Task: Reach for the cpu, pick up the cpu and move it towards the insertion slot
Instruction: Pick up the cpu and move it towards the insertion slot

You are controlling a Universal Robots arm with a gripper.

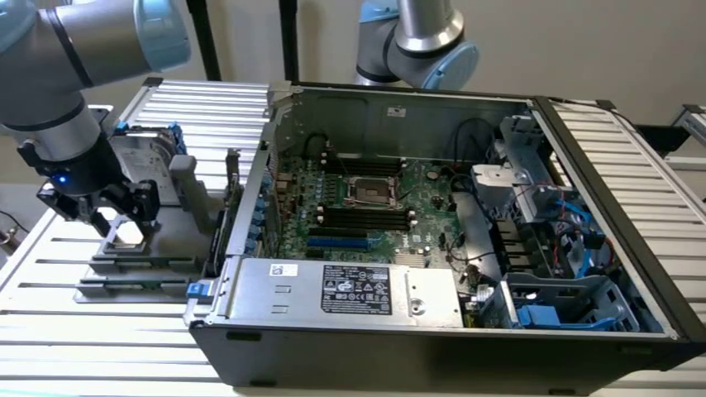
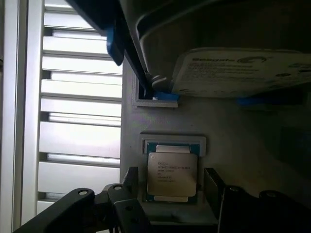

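Note:
The cpu (image 1: 129,236) is a small flat silver square lying in a recess of a grey holder (image 1: 138,269) at the exterior view's left, outside the computer case. My gripper (image 1: 116,217) hangs right over it, open, with one dark finger on each side of the chip. In the wrist view the cpu (image 2: 172,172) sits between the fingertips (image 2: 131,180), with a small gap on both sides, and my gripper (image 2: 172,184) is level with its near half. The insertion slot (image 1: 373,192) is a shiny square socket on the green board inside the case.
A silver hard drive (image 1: 145,157) with blue brackets stands just behind the chip; the hard drive (image 2: 243,70) looms close in the wrist view. The open computer case (image 1: 441,339) takes up the middle, its wall (image 1: 248,207) between holder and board. A second arm (image 1: 414,41) stands behind. The table (image 1: 66,331) is slatted.

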